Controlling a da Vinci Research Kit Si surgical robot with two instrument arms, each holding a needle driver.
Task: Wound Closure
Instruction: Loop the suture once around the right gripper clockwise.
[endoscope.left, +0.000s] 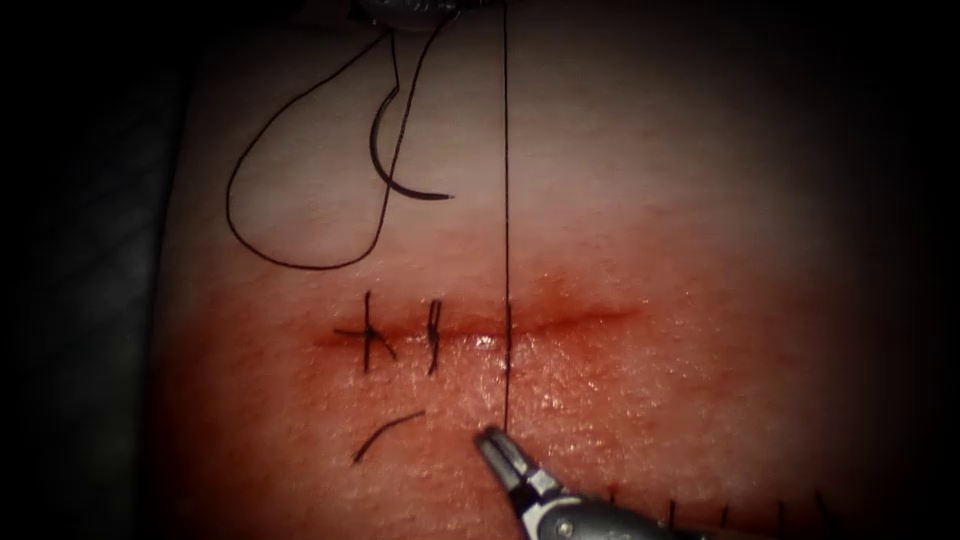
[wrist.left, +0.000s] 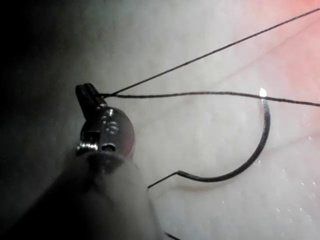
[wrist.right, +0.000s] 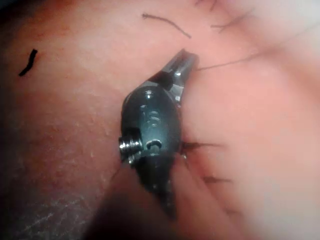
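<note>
Endoscope: light pools mid-frame on the tissue (endoscope.left: 620, 200), dark vignette at every edge; thread (endoscope.left: 506, 200) dark against it | wet glints along the cut (endoscope.left: 480, 342) | left wrist: tissue strongly lit, glint on needle (wrist.left: 252, 162) end | right wrist: right tool (wrist.right: 187, 57) dim, perhaps self-shadowed

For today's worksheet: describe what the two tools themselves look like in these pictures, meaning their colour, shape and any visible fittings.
The right tool is grey metal: two slim tapered jaws on a rounded wrist housing with a small round pin, and its wrist view adds a silver screw head. The left tool has a dark narrow tip on a shiny rounded metal wrist with small holes, above a pale cylindrical shaft.
</note>
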